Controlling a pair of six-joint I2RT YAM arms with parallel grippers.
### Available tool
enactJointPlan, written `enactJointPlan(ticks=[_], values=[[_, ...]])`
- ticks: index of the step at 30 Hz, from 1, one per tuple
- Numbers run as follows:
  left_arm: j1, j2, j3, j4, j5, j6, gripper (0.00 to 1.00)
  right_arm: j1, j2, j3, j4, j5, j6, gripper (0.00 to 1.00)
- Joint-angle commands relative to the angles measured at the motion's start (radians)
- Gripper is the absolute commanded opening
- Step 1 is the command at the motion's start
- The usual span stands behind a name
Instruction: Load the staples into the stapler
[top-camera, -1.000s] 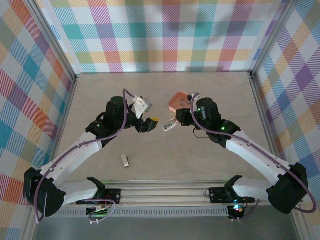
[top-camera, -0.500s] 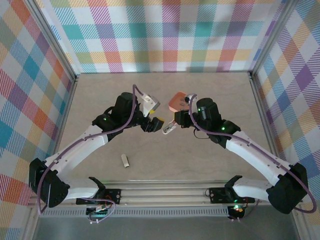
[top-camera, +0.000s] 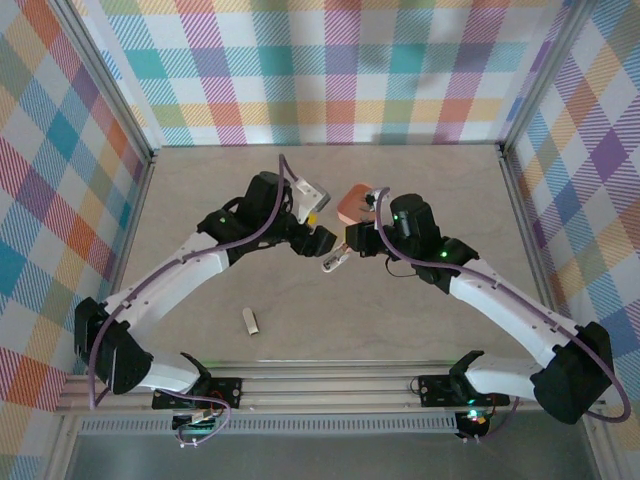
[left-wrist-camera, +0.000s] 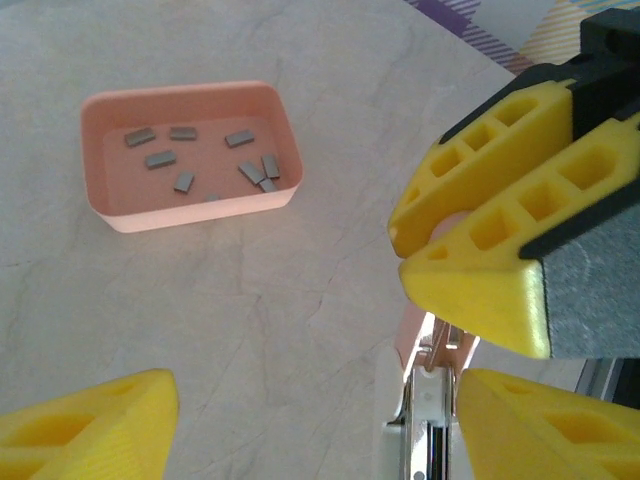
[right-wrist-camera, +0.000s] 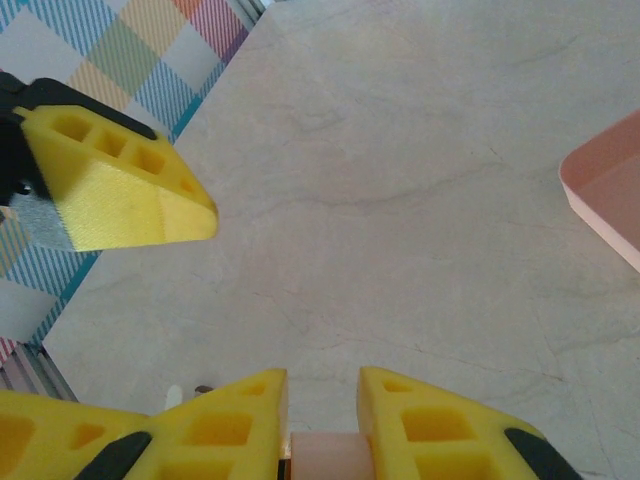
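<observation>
Right fingers (right-wrist-camera: 430, 430) were clamped nearly shut on the pink stapler (right-wrist-camera: 322, 455), held near the tabletop (top-camera: 400, 320) centre. Left fingers (left-wrist-camera: 90, 425) stood wide apart, seemingly straddling its opened end and gripping nothing. Staples (left-wrist-camera: 160, 158) lay loose in the salmon tray (left-wrist-camera: 190, 210), just beyond, toward the far edge.

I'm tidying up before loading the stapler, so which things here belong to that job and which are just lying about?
Job:
stapler, held in the right gripper
staples, in the salmon tray

Lying about:
small grey-white oblong piece, alone on the table
</observation>
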Motion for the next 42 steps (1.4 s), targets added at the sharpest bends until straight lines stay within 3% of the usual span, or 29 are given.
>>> enactJointPlan(ticks=[1, 14, 25, 34, 42], values=[[-0.022, 0.022, 0.030, -0.054, 0.034, -0.015, 0.73, -0.002, 0.006, 0.036, 0.012, -0.025, 0.023, 0.20], [-0.060, 0.050, -0.009, -0.035, 0.121, 0.106, 0.68, -0.051, 0.028, 0.058, 0.039, -0.123, 0.152, 0.19], [-0.067, 0.063, -0.016, -0.027, 0.083, 0.105, 0.62, -0.055, 0.030, 0.063, 0.068, -0.152, 0.174, 0.19], [-0.071, 0.059, -0.028, 0.009, 0.086, 0.092, 0.49, -0.056, 0.017, 0.057, 0.074, -0.166, 0.189, 0.19], [-0.073, 0.033, -0.045, 0.035, 0.029, 0.064, 0.31, -0.055, -0.005, 0.036, 0.071, -0.155, 0.187, 0.20]])
